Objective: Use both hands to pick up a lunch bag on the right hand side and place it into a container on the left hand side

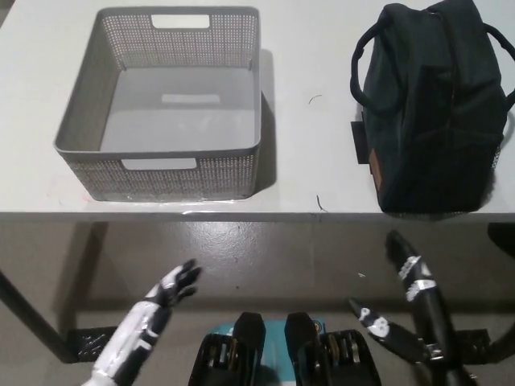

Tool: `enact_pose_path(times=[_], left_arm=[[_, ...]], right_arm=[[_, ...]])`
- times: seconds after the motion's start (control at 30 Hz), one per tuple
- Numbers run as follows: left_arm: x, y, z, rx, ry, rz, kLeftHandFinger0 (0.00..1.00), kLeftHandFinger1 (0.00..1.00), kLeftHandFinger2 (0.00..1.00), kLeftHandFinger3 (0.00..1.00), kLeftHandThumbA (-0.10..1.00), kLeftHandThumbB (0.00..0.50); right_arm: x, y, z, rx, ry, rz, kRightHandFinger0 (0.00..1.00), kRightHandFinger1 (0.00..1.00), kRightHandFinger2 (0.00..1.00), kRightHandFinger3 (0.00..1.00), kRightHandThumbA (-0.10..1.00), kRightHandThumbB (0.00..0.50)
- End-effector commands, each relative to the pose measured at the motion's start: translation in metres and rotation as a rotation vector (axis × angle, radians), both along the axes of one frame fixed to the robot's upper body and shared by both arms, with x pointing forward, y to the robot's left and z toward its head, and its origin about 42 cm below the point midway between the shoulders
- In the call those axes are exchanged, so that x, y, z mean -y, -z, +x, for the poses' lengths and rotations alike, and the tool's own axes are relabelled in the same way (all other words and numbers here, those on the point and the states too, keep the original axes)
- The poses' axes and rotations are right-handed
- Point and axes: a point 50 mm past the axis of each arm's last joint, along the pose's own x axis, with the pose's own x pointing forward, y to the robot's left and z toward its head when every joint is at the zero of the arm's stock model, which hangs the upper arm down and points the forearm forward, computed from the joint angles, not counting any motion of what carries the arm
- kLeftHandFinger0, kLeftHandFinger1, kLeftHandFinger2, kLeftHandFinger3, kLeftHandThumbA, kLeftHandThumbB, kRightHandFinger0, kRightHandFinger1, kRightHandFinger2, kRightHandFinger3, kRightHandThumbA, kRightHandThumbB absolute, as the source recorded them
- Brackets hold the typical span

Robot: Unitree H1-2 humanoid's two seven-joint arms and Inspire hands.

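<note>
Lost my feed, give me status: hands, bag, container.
Left hand and right hand open, low, in front of table edge. Lunch bag upright on table, untouched. Container empty. Path between them clear.

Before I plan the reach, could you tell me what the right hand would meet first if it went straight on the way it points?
Probably the bag; the right hand seems higher than the tabletop, though depth is unclear.

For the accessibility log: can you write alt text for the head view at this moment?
A dark lunch bag stands on the right of a white table, with an empty grey perforated container to its left. In front of the table edge, the white left hand and black right hand are both open, touching nothing.
</note>
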Motion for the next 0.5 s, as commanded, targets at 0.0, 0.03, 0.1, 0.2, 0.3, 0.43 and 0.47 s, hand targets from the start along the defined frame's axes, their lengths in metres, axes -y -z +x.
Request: enact_pose_path(times=[0.0,0.03,0.1,0.2,0.3,0.43,0.47], left_arm=[[0.026,-0.033,0.000,0.131,0.156,0.016,1.00,1.00,1.00,1.00,1.00,0.265],[0.031,-0.037,0.001,0.147,0.169,0.015,1.00,1.00,1.00,1.00,1.00,0.266],[0.044,-0.048,0.004,0.180,0.201,0.011,1.00,1.00,1.00,1.00,1.00,0.284],[0.059,-0.064,0.011,0.219,0.244,0.007,1.00,1.00,1.00,1.00,1.00,0.281],[0.069,-0.077,0.017,0.243,0.280,-0.003,1.00,1.00,1.00,1.00,1.00,0.270],[0.083,-0.102,0.032,0.285,0.310,-0.004,1.00,1.00,1.00,1.00,1.00,0.278],[0.086,-0.110,0.037,0.305,0.310,0.002,1.00,1.00,1.00,1.00,1.00,0.286]], right_arm=[[0.013,-0.039,-0.011,0.155,-0.057,-0.065,1.00,1.00,1.00,1.00,1.00,0.271],[0.015,-0.044,-0.013,0.155,-0.058,-0.069,1.00,1.00,1.00,1.00,1.00,0.308],[0.019,-0.057,-0.017,0.166,-0.069,-0.071,1.00,1.00,1.00,1.00,1.00,0.361],[0.024,-0.078,-0.021,0.207,-0.088,-0.036,1.00,1.00,1.00,1.00,1.00,0.403],[0.027,-0.094,-0.023,0.244,-0.077,-0.010,1.00,1.00,1.00,1.00,1.00,0.438],[0.040,-0.114,-0.020,0.297,-0.041,0.033,1.00,1.00,1.00,1.00,1.00,0.455],[0.045,-0.119,-0.018,0.307,-0.019,0.032,1.00,1.00,1.00,1.00,1.00,0.458]])
